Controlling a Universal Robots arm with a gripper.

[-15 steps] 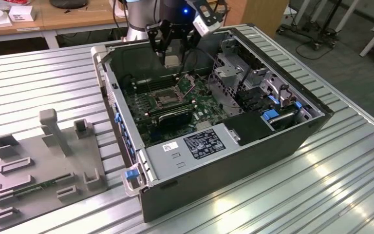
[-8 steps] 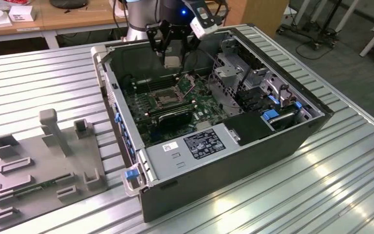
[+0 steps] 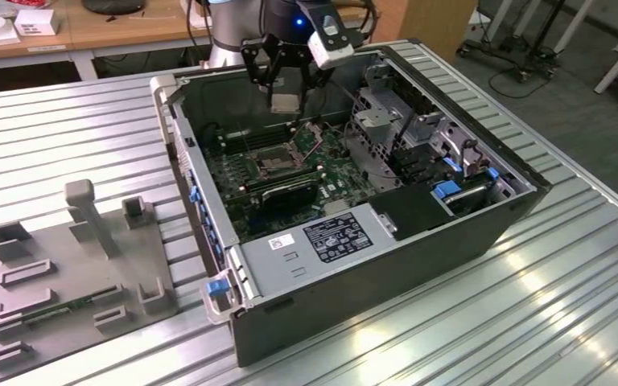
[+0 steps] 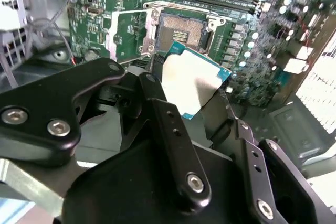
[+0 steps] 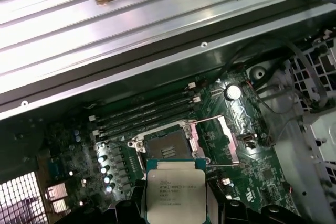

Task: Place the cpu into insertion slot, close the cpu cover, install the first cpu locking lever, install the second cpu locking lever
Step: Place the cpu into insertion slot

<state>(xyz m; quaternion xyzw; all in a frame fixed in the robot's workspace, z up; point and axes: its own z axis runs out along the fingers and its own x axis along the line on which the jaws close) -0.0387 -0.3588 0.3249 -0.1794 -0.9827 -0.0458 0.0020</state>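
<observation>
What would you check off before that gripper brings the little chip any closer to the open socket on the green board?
1. Cpu clamped in the gripper: ok.
2. Insertion slot bare, with no chip in it: ok.
3. Cpu cover open and lying beside the slot, not over it: ok.
4. Cpu hanging apart from the slot, not touching it: ok.
5. Cpu corners turned to match the slot: cannot tell.
</observation>
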